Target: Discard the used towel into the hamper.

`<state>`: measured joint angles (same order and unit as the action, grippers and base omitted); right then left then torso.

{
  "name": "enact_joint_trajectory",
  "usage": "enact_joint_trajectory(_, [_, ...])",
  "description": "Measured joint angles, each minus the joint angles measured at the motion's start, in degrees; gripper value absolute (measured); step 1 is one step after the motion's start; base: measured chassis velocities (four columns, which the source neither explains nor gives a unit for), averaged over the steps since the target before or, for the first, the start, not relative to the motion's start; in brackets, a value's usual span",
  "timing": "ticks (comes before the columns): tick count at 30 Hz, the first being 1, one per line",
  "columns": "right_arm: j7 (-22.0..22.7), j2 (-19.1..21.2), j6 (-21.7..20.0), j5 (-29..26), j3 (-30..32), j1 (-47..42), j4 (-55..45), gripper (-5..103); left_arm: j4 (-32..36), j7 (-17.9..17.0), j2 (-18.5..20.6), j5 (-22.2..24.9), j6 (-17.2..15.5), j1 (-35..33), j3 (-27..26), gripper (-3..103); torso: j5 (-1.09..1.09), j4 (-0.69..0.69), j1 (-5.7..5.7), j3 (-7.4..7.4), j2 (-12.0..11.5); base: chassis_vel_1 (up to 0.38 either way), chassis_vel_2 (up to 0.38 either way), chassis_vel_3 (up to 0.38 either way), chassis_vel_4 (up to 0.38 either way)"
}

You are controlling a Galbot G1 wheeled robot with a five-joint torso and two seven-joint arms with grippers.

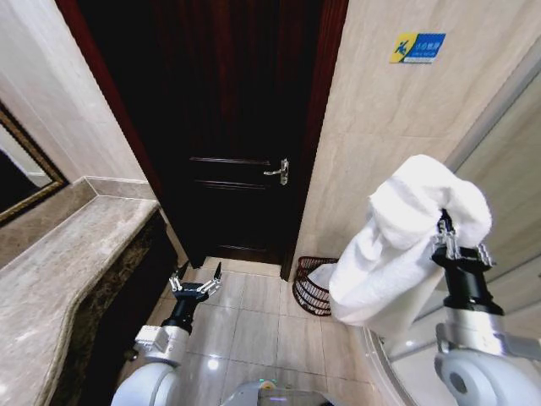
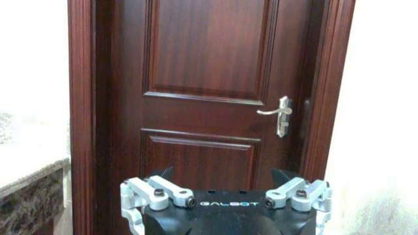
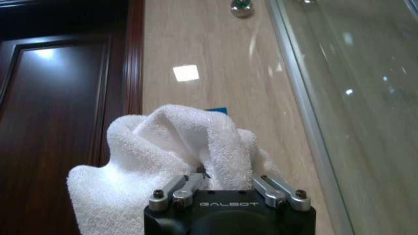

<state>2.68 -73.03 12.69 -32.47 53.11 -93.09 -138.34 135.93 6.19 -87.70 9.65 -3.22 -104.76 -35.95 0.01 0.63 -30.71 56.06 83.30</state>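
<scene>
A white terry towel (image 1: 397, 249) hangs in a thick bunch from my right gripper (image 1: 445, 227), which is raised at the right of the head view and shut on its upper folds. The same towel (image 3: 163, 156) bulges over that gripper (image 3: 225, 182) in the right wrist view. The hamper (image 1: 311, 288), a dark red-brown wire basket, stands on the floor by the wall right of the door, partly hidden behind the hanging towel. My left gripper (image 1: 195, 279) is low over the floor tiles, open and holding nothing, pointing at the door; its fingers (image 2: 156, 192) show in the left wrist view.
A dark wooden door (image 1: 228, 127) with a silver handle (image 1: 280, 172) is shut straight ahead. A marble counter (image 1: 59, 271) runs along the left under a framed mirror (image 1: 25, 182). A glass shower screen (image 3: 365, 98) stands at the right. Tiled floor (image 1: 254, 330) lies open between counter and hamper.
</scene>
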Motion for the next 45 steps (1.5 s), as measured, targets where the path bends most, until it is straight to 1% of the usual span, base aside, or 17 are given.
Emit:
enact_joint_trajectory(3, [0.03, 0.23, 0.61, 0.77, -0.05, 0.40, 0.32, 20, 0.00, 0.00, 0.00, 0.00, 0.00, 0.00, 0.00, 100, -0.01, 0.00, 0.00, 0.00, 0.00, 0.000, 0.000, 0.000, 0.000])
enact_joint_trajectory(6, [-0.30, -0.61, 2.39, 3.03, 0.16, -0.50, 0.64, 20, 0.00, 0.00, 0.00, 0.00, 0.00, 0.00, 0.00, 100, -0.01, 0.00, 0.00, 0.00, 0.00, 0.000, 0.000, 0.000, 0.000])
enact_joint_trajectory(7, [-0.30, -0.61, 2.39, 3.03, 0.16, -0.50, 0.64, 20, 0.00, 0.00, 0.00, 0.00, 0.00, 0.00, 0.00, 100, -0.01, 0.00, 0.00, 0.00, 0.00, 0.000, 0.000, 0.000, 0.000])
enact_joint_trajectory(10, [-1.33, -2.23, 4.36, 3.87, 0.67, -3.50, 0.72, 20, 0.00, 0.00, 0.00, 0.00, 0.00, 0.00, 0.00, 100, -0.01, 0.02, 0.00, 0.00, 0.00, 0.000, 0.000, 0.000, 0.000])
enact_joint_trajectory(14, [-1.81, -2.79, 5.09, 3.93, 0.92, -4.46, 0.84, 20, 0.00, 0.00, 0.00, 0.00, 0.00, 0.00, 0.00, 100, -0.01, 0.02, 0.01, 0.00, 0.00, 0.000, 0.000, 0.000, 0.000])
enact_joint_trajectory(27, [-1.87, -3.69, 5.88, 5.37, 1.00, -4.96, -0.11, 20, 0.00, 0.00, 0.00, 0.00, 0.00, 0.00, 0.00, 100, -0.01, 0.01, 0.01, -0.01, 0.00, 0.000, 0.000, 0.000, 0.000])
enact_joint_trajectory(45, [-1.44, -3.93, 6.36, 5.45, 0.82, -5.25, -0.32, 20, 0.00, 0.00, 0.00, 0.00, 0.00, 0.00, 0.00, 100, -0.01, 0.01, 0.01, 0.00, 0.00, 0.000, 0.000, 0.000, 0.000])
